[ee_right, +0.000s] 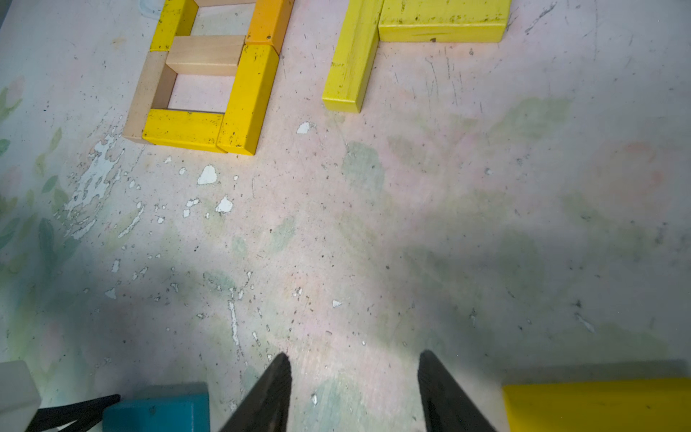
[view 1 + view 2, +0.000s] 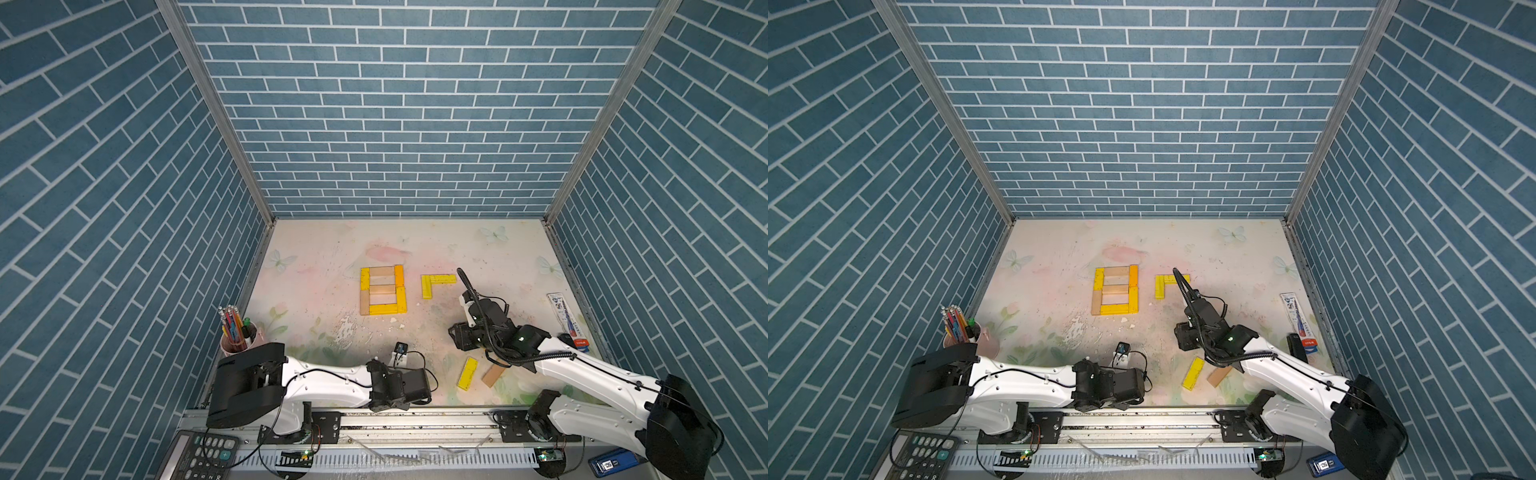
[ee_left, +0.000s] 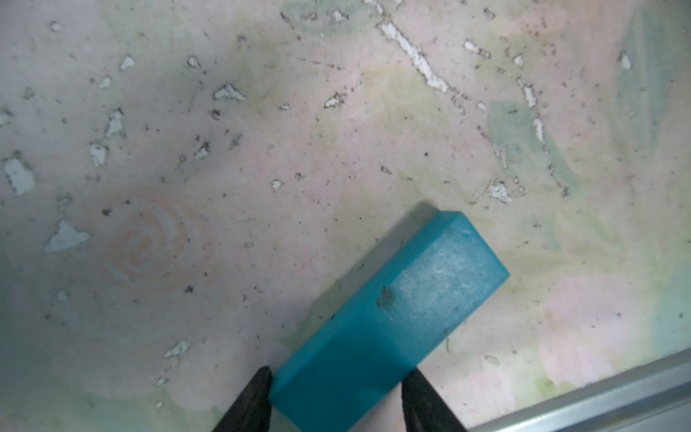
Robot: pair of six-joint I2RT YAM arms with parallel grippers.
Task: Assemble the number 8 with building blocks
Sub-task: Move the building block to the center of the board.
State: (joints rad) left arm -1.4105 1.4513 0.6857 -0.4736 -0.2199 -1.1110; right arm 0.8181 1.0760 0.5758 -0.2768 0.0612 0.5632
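A teal-blue block (image 3: 389,318) lies slantwise on the table by the front rail. My left gripper (image 3: 336,374) is shut on its near end, one black finger against each side. In both top views the left wrist (image 2: 399,384) hides this block. My right gripper (image 1: 354,355) hangs open over bare table with nothing between its fingers. A figure 8 of yellow, orange and tan blocks (image 2: 382,309) lies mid-table, and beside it two yellow blocks (image 2: 437,279) form an L. A loose yellow block (image 2: 468,373) and a tan block (image 2: 493,375) lie under the right arm.
A pink cup of pencils (image 2: 237,336) stands at the left edge. A calculator (image 2: 203,453) lies in front of the rail. A printed packet (image 2: 561,311) and a black object lie along the right wall. The metal rail (image 3: 598,392) borders the front.
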